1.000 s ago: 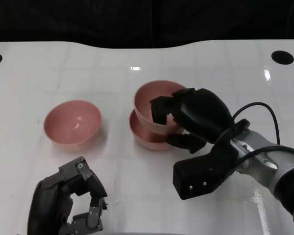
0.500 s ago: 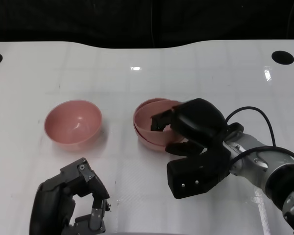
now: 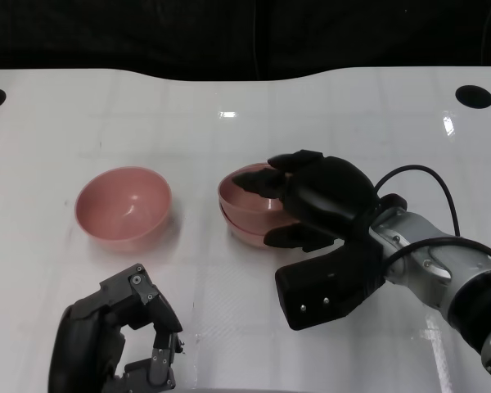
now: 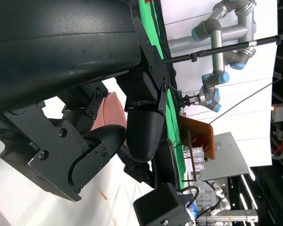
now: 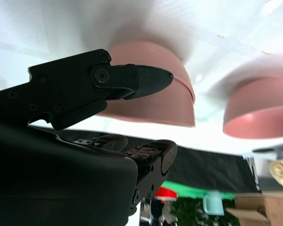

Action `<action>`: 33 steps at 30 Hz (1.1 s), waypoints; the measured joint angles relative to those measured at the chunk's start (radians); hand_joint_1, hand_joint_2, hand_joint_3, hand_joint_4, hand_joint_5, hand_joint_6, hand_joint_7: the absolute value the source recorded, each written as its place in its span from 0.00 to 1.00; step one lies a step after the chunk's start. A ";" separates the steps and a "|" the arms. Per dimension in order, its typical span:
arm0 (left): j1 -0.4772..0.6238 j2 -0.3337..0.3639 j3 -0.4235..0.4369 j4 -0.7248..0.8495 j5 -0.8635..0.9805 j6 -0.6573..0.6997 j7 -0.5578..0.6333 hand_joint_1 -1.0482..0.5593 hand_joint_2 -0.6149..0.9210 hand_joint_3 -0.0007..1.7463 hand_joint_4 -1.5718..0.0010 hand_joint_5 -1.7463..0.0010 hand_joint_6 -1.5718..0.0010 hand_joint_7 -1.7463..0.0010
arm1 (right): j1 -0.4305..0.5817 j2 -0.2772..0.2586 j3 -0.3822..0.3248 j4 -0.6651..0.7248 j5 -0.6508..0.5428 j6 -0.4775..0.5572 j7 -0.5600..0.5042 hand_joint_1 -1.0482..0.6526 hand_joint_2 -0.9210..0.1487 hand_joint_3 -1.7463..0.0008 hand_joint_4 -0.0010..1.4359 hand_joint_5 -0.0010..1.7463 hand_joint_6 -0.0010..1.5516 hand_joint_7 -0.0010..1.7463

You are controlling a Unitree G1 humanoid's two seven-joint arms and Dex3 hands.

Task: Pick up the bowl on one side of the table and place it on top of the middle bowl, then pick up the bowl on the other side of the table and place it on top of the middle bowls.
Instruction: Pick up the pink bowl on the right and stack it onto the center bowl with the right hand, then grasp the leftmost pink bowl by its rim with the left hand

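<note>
Bowls: near edge first, left hand [image 3: 114, 344] sits low at the counter [image 3: 352, 106] front, fingers curled in, holding nothing, well apart from any bowl. Right hand [image 3: 315, 201] is further in, at the middle stack, fingers draped over the rim of the top bowl [image 3: 250, 196]; it is opening, letting go of the bowl. Right wrist view shows one finger [image 5: 132, 80] against the pink wall, seam line of the lower bowl [image 5: 191, 101] visible under it.

Change: a second ago the top bowl was held clearly above the middle bowl [image 3: 245, 229], tilted; half a second ago it was dropping in; now it sits nested, rims almost level. So first placement looks essentially done, release is under way, my guess.

Side bowl [image 3: 123, 205] stands upright to the left, well apart from the stack, nearer the left hand than the right, untouched. That is the second pick, probably for the left hand. Farther back only bare white counter and a dark hole [image 3: 473, 96] at each far corner.
</note>
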 measured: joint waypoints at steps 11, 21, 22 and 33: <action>-0.007 0.007 0.004 0.001 0.001 -0.001 0.000 0.57 0.65 0.77 0.44 0.02 0.44 0.18 | 0.152 -0.102 -0.078 -0.293 0.031 0.012 0.015 0.21 0.00 0.78 0.15 0.04 0.16 0.01; -0.033 0.061 0.017 -0.036 -0.019 0.049 -0.006 0.57 0.73 0.63 0.51 0.14 0.50 0.31 | 0.314 -0.160 -0.178 -0.395 0.106 -0.168 -0.078 0.32 0.00 0.90 0.28 0.40 0.39 0.09; -0.033 0.069 0.021 -0.046 -0.018 0.063 -0.007 0.58 0.75 0.59 0.53 0.17 0.49 0.37 | 0.331 -0.162 -0.188 -0.405 0.117 -0.190 -0.085 0.34 0.00 0.91 0.29 0.43 0.41 0.10; -0.022 0.160 0.059 -0.234 0.190 0.200 0.040 0.52 0.98 0.11 0.57 0.52 0.47 0.97 | 0.533 -0.193 -0.304 -0.464 0.298 -0.422 -0.065 0.51 0.10 0.82 0.44 0.62 0.53 0.32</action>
